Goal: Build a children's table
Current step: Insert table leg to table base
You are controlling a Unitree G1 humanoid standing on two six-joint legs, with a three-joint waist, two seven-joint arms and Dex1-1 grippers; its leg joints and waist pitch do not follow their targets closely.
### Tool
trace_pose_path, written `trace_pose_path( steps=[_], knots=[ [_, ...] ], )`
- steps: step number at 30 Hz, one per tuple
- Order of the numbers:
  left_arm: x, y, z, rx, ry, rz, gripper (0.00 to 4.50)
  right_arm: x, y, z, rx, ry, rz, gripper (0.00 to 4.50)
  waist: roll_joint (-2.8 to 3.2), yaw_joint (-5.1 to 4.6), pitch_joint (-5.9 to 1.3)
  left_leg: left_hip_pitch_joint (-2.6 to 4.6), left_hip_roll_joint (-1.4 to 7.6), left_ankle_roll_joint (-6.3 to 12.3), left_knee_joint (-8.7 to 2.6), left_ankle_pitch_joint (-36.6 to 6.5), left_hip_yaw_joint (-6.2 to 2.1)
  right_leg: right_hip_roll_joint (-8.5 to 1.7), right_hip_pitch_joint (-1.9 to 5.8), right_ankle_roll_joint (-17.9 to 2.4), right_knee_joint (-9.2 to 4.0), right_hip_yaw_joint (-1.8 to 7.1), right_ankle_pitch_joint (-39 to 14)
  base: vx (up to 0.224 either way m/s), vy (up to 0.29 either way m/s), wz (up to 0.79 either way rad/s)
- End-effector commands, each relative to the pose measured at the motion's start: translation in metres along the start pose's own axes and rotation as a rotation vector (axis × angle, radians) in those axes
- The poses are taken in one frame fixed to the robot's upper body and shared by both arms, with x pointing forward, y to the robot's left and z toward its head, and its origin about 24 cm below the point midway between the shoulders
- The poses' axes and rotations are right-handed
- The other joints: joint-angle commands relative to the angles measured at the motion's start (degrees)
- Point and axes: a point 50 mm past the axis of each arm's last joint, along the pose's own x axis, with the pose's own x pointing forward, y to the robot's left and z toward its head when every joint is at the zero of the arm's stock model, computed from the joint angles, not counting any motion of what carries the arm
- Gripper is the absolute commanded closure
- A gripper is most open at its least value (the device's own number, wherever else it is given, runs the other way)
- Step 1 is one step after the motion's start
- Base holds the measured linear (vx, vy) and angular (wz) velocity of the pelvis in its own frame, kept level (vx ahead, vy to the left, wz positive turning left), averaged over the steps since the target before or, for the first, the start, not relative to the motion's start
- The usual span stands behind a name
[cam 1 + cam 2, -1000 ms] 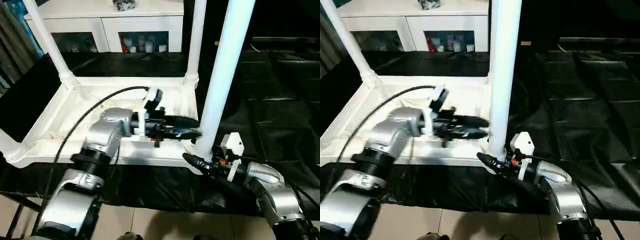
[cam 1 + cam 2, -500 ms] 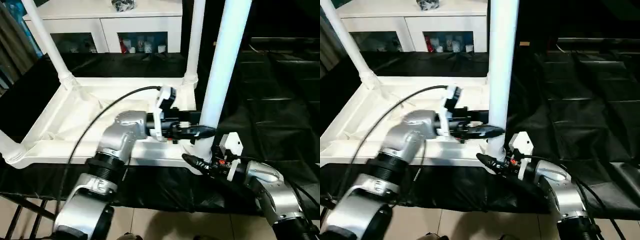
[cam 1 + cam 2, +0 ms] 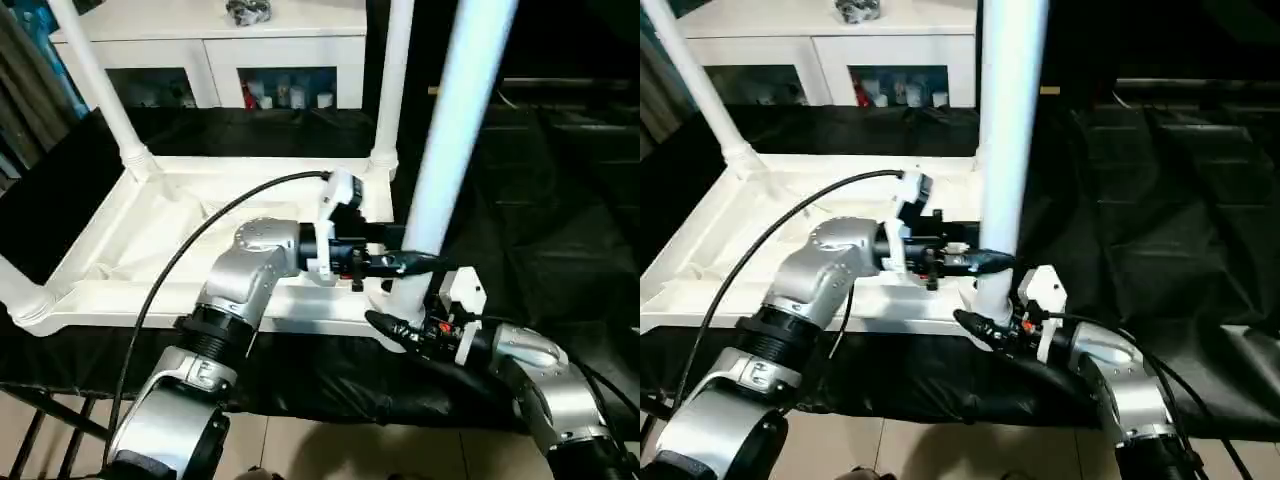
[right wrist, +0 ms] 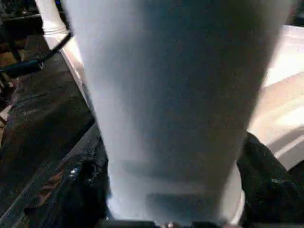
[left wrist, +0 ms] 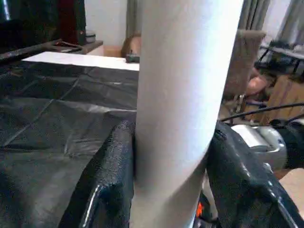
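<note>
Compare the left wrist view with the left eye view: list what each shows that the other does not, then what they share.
Left wrist view alone: a close look at the left gripper's black fingers pressed against both sides of the leg, and a brown chair in the room behind.

Left eye view alone: the upturned white plastic tabletop with its ribbed underside, the far-left leg and far-right leg standing in their corner sockets, the white glass-door cabinet, and the right gripper at the leg's base.

Both: the near white tubular leg and the black sheet.

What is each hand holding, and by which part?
Both grip the near-right table leg: the left hand low on its shaft, the right hand at its base by the corner socket.
</note>
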Motion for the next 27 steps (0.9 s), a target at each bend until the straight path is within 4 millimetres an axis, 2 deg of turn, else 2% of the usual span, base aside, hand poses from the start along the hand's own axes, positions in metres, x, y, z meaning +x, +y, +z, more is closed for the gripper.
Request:
trace_pose_path(
  steps=[1,2,3,6,7,8,9,13,17,18,19,21,22,23,25,27],
  knots=[
    [0.006,-0.001,-0.014,-0.025,0.106,0.008,2.57,-0.001,0.005,-0.008,0.031,0.030,-0.003,1.00,-0.87,-0.24,-2.87,0.84,2.16,2.46,-4.16,-22.00,-1.42,-2.77,2.07,-9.81,-5.63,1.69,-28.72,0.000,0.000,0.00],
    [0.007,-0.001,-0.014,-0.024,0.111,0.011,2.57,-0.002,0.005,-0.004,0.025,0.018,-0.007,0.87,-0.90,-0.20,-2.89,0.93,2.09,2.46,-4.10,-22.42,-1.35,-2.76,1.96,-9.48,-5.75,1.72,-29.26,0.000,0.000,0.00],
    [0.009,-0.001,-0.013,-0.016,0.117,0.006,2.58,-0.004,0.004,0.001,0.015,-0.002,-0.014,0.73,-1.12,-0.28,-2.85,0.70,1.98,2.54,-4.19,-22.25,-1.52,-2.77,2.14,-8.58,-5.80,1.71,-30.24,0.000,0.000,0.00],
    [0.012,-0.001,-0.013,-0.010,0.127,0.000,2.58,-0.009,0.003,0.013,-0.011,-0.032,-0.023,0.55,-1.10,-0.23,-3.01,0.50,2.11,2.97,-4.28,-21.12,-1.59,-2.84,2.18,-8.29,-5.72,1.81,-28.83,0.000,0.000,0.00],
    [0.013,-0.002,-0.013,-0.006,0.134,-0.004,2.59,-0.012,0.003,0.019,-0.018,-0.049,-0.029,0.50,-1.10,-0.30,-3.00,0.48,2.10,3.07,-4.26,-20.99,-1.55,-2.84,2.13,-8.52,-5.69,1.82,-28.38,0.000,0.000,0.00],
    [0.014,-0.001,-0.013,-0.003,0.139,0.000,2.59,-0.016,0.002,0.025,-0.030,-0.057,-0.032,0.50,-1.16,-0.31,-3.03,0.26,2.08,3.34,-4.31,-20.40,-1.59,-2.74,2.40,-8.47,-5.53,1.84,-27.35,0.000,0.000,0.00],
    [0.014,-0.001,-0.013,-0.003,0.140,0.000,2.59,-0.016,0.001,0.026,-0.030,-0.057,-0.032,0.47,-1.22,-0.40,-3.13,0.18,2.09,3.64,-4.25,-19.74,-1.54,-2.82,2.39,-8.81,-5.40,1.90,-26.07,0.000,0.000,0.00],
    [0.013,0.000,-0.014,-0.001,0.146,0.008,2.59,-0.029,-0.010,0.043,-0.047,-0.059,-0.062,0.47,-1.17,-0.62,-3.01,0.21,1.93,4.12,-4.07,-19.03,-1.33,-2.76,2.32,-9.68,-5.51,1.86,-25.60,0.000,0.000,0.00],
    [0.010,0.002,-0.015,-0.008,0.139,0.035,2.59,-0.031,-0.012,0.045,-0.054,-0.021,-0.047,0.47,-1.68,-0.93,-3.04,0.05,1.86,4.43,-3.90,-18.24,-1.32,-2.79,2.35,-9.32,-5.56,1.72,-26.75,0.000,0.000,0.00],
    [0.009,0.003,-0.015,-0.011,0.136,0.051,2.60,-0.031,-0.011,0.045,-0.058,-0.003,-0.035,0.47,-1.49,-0.94,-2.98,0.09,1.90,4.38,-3.93,-18.28,-1.37,-2.78,2.30,-9.26,-5.57,1.70,-27.15,0.000,0.000,0.00],
    [0.007,0.005,-0.015,-0.014,0.132,0.066,2.60,-0.031,-0.011,0.044,-0.059,0.019,-0.019,0.47,-1.76,-1.02,-2.91,0.11,1.89,4.33,-3.93,-18.43,-1.38,-2.76,2.29,-8.97,-5.60,1.67,-27.84,0.000,0.000,0.00],
    [0.000,0.009,-0.014,-0.026,0.114,0.116,2.60,-0.031,-0.010,0.042,-0.063,0.064,-0.004,0.47,-1.64,-1.15,-2.82,0.10,1.80,4.05,-3.91,-18.89,-1.39,-2.75,2.24,-8.41,-5.74,1.61,-29.33,0.000,0.000,0.00],
    [-0.002,0.011,-0.013,-0.029,0.107,0.132,2.60,-0.030,-0.010,0.043,-0.062,0.067,0.002,0.47,-2.37,-1.28,-2.86,0.02,1.79,4.10,-3.88,-18.82,-1.33,-2.72,2.25,-8.10,-5.83,1.61,-29.68,0.000,0.000,0.00],
    [-0.003,0.011,-0.012,-0.031,0.102,0.141,2.60,-0.030,-0.010,0.043,-0.061,0.067,0.005,0.47,-2.02,-1.19,-2.80,0.06,1.73,4.12,-3.86,-18.74,-1.40,-2.88,2.14,-7.80,-5.88,1.60,-30.63,0.000,0.000,0.00],
    [-0.011,0.017,-0.010,-0.037,0.088,0.200,2.61,-0.026,-0.012,0.046,-0.066,0.080,0.013,0.47,-2.36,-1.44,-2.76,-0.10,1.65,3.81,-3.85,-19.08,-1.52,-2.86,2.11,-6.76,-6.07,1.41,-32.62,0.000,0.000,0.00],
    [-0.013,0.019,-0.009,-0.037,0.083,0.214,2.61,-0.025,-0.013,0.046,-0.067,0.090,0.009,0.47,-2.38,-1.60,-2.66,-0.15,1.58,3.62,-3.88,-19.50,-1.62,-2.84,2.02,-6.01,-6.16,1.30,-33.90,0.000,0.000,0.00]
  ],
)
